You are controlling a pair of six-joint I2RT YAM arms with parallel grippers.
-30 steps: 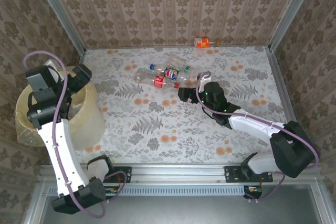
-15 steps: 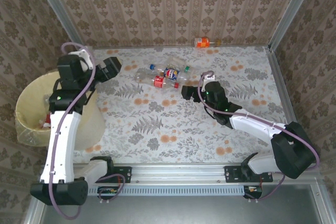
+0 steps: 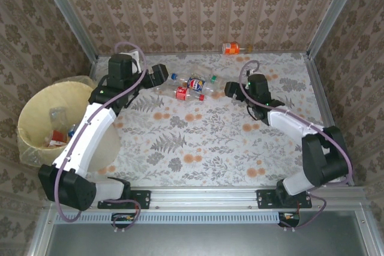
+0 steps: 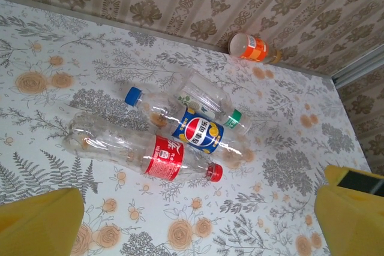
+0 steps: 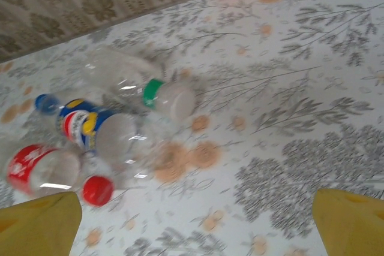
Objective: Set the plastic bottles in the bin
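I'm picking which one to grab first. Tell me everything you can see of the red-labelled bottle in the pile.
The red-labelled bottle is clear, thin-looking plastic with a red label bearing white print and a red cap on. It looks empty. It lies on its side on the flowered table, at the near edge of the cluster, with its cap towards the right arm's side. Its far flank seems to rest against the blue-labelled bottle.

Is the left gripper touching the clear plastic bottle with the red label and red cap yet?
Apart. The left wrist view shows the left gripper wide open, bare floral tabletop lying between its yellow fingers and the clear red-labelled bottle.
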